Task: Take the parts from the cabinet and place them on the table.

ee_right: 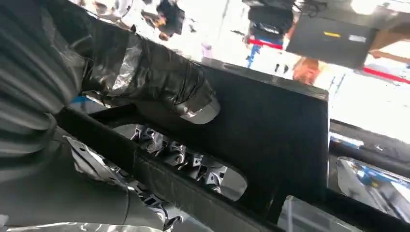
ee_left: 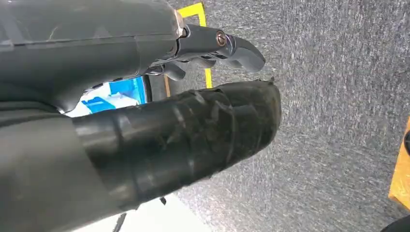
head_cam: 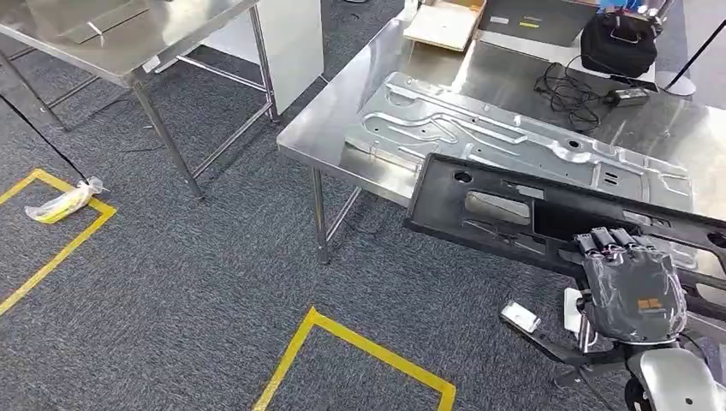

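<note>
Right hand (head_cam: 634, 287): fingers wrapped over the near edge of the long black plastic panel (head_cam: 514, 210), gripping it.
Panel: beyond the hand, overlapping the stamped silver metal sheet (head_cam: 479, 137) on the steel table (head_cam: 342, 111).
Left hand (ee_left: 145, 145): over grey carpet (ee_left: 338, 96); open and empty.

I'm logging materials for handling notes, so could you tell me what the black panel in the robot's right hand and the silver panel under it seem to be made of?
The black panel looks like moulded plastic: matte, dark, with ribs and cut-outs. The right hand grips its edge. The silver panel appears to be stamped sheet metal: bright, reflective, with pressed ridges and holes. The table looks like brushed stainless steel.
</note>
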